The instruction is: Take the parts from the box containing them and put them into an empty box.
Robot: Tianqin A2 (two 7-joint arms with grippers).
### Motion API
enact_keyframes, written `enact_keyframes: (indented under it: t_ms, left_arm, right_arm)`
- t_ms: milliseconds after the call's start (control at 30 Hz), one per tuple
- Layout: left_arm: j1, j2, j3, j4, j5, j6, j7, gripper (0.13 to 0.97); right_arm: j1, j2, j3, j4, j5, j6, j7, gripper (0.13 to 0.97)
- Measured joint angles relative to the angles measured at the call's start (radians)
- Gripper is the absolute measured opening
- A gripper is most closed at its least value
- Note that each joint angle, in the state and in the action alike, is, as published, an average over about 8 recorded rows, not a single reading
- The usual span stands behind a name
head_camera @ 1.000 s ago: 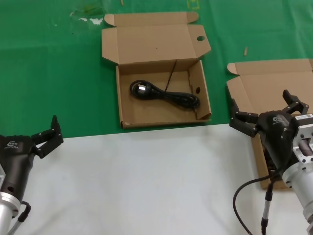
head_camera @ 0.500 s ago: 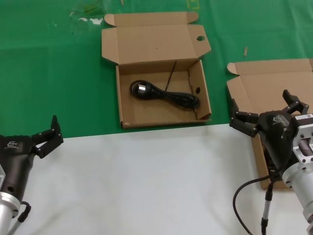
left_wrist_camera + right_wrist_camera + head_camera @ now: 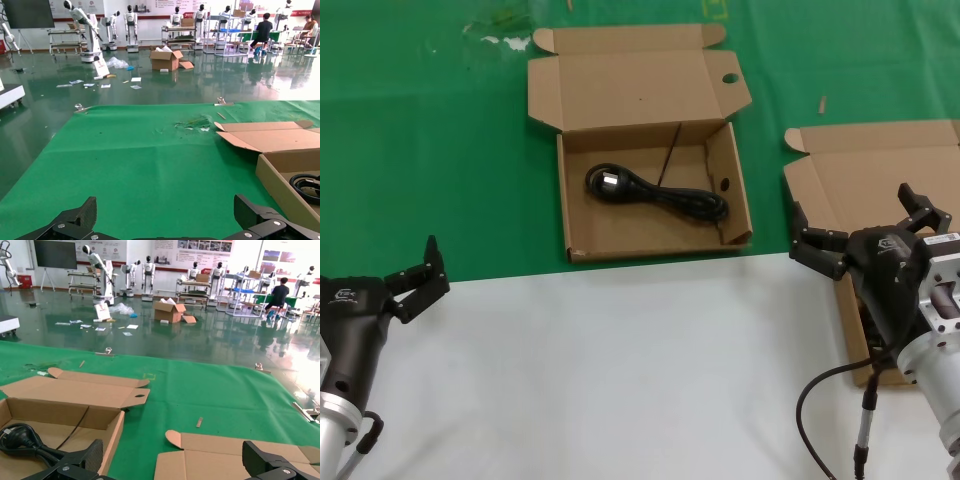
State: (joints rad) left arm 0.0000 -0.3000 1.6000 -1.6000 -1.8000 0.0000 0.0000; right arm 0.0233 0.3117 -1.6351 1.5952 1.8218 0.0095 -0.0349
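Note:
A brown box with round holes (image 3: pixel 720 215) lies open at the table's middle, its wall (image 3: pixel 280 185) and lid (image 3: pixel 75 390) also showing in the wrist views. One black coiled cord (image 3: pixel 655 192) with a pale plug face lies inside it, seen too as the cord (image 3: pixel 307 185) and the cord (image 3: pixel 20 437). A second open brown box (image 3: pixel 870 170) sits at the right, its lid (image 3: pixel 225 460) below my right gripper (image 3: pixel 860 225), which hovers open and empty over it (image 3: pixel 172 455). That arm hides the box's inside. My left gripper (image 3: pixel 415 275) waits open at the near left (image 3: pixel 165 210).
Green cloth (image 3: pixel 420 150) covers the far half of the table and a white surface (image 3: pixel 620 380) the near half. A small wood chip (image 3: pixel 822 104) lies just behind the right box's lid. A cable (image 3: pixel 830 400) hangs from my right arm.

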Motion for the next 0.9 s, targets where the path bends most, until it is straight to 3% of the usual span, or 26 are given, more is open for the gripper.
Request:
enact_keyframes:
  t_ms: [900]
  left_arm:
    - [0.0,0.0,0.0,0.0,0.0,0.0,0.0,0.966]
  right_arm:
    - [0.0,0.0,0.0,0.0,0.0,0.0,0.0,0.966]
